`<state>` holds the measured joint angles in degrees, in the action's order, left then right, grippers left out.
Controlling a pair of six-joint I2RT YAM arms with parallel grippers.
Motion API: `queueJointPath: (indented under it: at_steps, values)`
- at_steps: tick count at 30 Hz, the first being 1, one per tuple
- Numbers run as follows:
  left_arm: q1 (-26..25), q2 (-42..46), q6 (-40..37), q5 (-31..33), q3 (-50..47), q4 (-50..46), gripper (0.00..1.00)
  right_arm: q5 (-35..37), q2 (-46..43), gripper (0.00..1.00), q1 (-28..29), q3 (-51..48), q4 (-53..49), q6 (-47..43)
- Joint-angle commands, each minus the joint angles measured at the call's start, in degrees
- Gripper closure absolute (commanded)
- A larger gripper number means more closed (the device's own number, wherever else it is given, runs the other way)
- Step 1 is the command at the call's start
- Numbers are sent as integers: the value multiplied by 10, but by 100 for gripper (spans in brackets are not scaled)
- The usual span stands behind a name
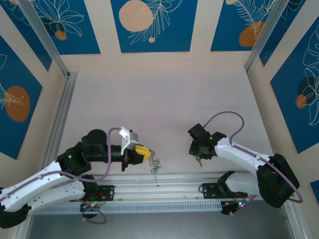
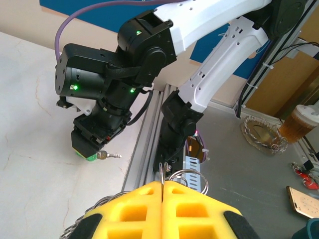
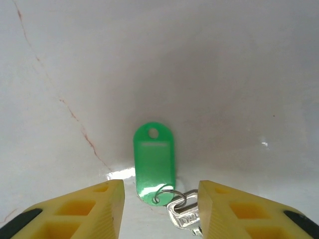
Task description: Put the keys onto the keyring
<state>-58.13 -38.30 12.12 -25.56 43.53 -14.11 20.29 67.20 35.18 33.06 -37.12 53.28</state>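
Keyring (image 2: 185, 174) clenched in left jaws; right jaws parted astride green-tagged key (image 3: 154, 167) on table (image 3: 224, 74).

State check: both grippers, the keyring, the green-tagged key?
left gripper: shut, pinching the keyring's wire.
keyring: held by the left gripper, hanging from its fingers.
right gripper: open, one finger on each side of the key.
green-tagged key: flat on the table, ungripped, not on the keyring.

Stamped letters on the small silver metal key (image 3: 186, 216) are only partly legible. Nothing else is legible.
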Motion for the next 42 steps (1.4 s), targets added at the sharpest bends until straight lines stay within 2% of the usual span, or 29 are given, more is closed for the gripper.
queueJointPath:
  at_steps: [1,9,12,19,34,37,42]
  values:
    - [5,10,7,-22,-1,33,100,-26,-6,54,-7,-1,-11,-13]
    - [5,11,7,-23,-1,32,100,-58,13,39,-23,-5,19,-26]
    - [5,11,7,-22,-1,32,100,-68,25,38,-22,-7,32,-26]
    - [5,11,7,-22,-1,33,100,-81,32,40,-3,-17,36,-9]
    - [5,12,8,-24,-3,35,100,-82,-12,53,45,-51,13,39]
    - [5,12,9,-24,-3,36,100,-76,-16,53,58,-48,-4,51]
    - [5,9,9,-26,-3,38,100,-45,-35,47,91,-40,-36,75]
